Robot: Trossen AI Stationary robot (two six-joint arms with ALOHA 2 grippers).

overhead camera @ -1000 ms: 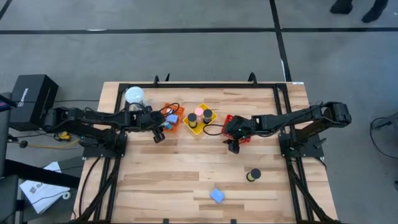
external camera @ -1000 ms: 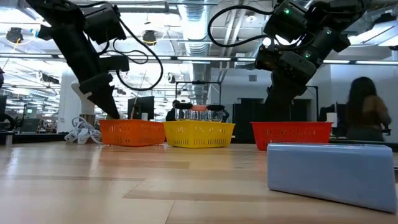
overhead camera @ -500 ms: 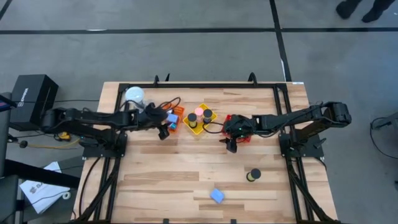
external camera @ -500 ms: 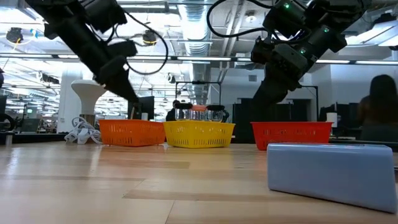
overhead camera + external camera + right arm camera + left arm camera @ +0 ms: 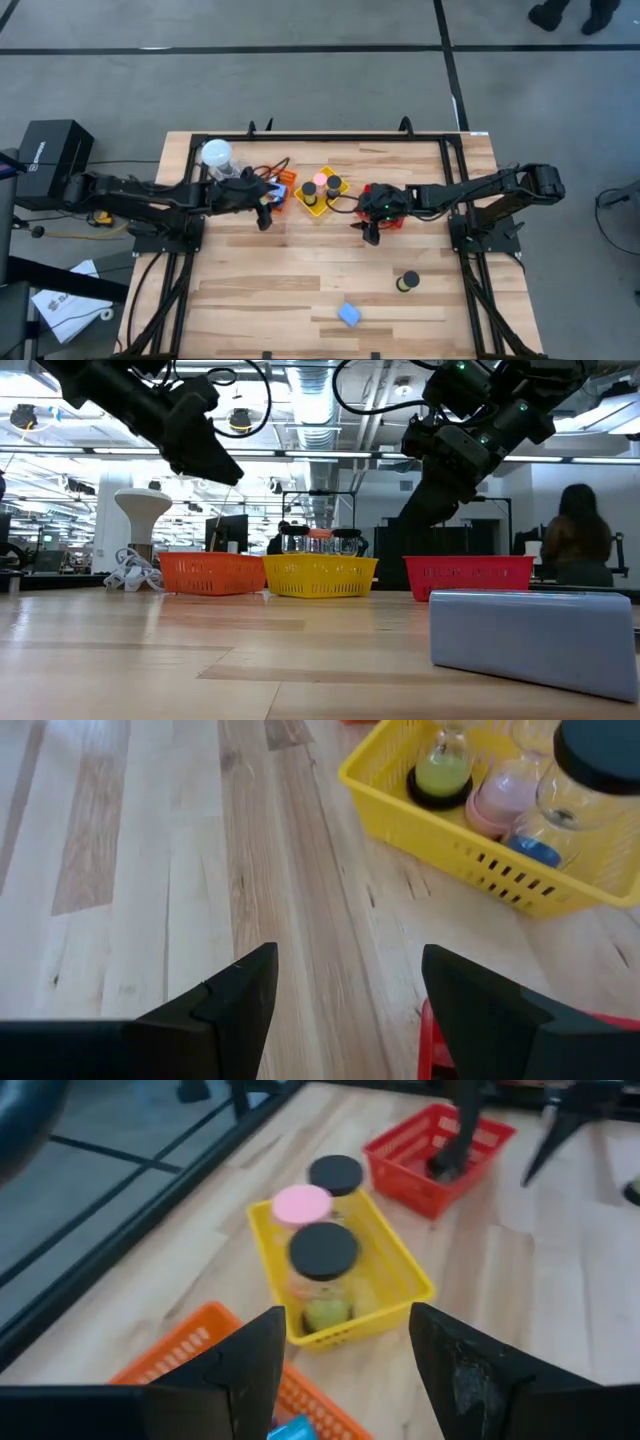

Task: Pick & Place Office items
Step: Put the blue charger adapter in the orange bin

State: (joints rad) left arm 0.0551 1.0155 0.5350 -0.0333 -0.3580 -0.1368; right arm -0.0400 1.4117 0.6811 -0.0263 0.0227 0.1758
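In the high view's lower centre a light-blue rectangular block (image 5: 349, 314) lies loose on the pale wooden table (image 5: 250, 290), its long axis slanting a little across the boards; just up and right of it stands a black-capped cylinder (image 5: 408, 282); both remain unplaced, I judge. The right gripper (image 5: 371, 231), fingers spread wide and empty, hovers by the red mesh basket (image 5: 390, 222), right of centre; it is the nearer arm, and the cylinder lies down-frame of its fingertips. The left gripper (image 5: 262, 208), likewise wide and empty, hangs at the orange mesh basket (image 5: 282, 180), left of centre. Between them the yellow mesh basket (image 5: 312, 204) holds black- and pink-capped cylinders. No legible writing on any item.
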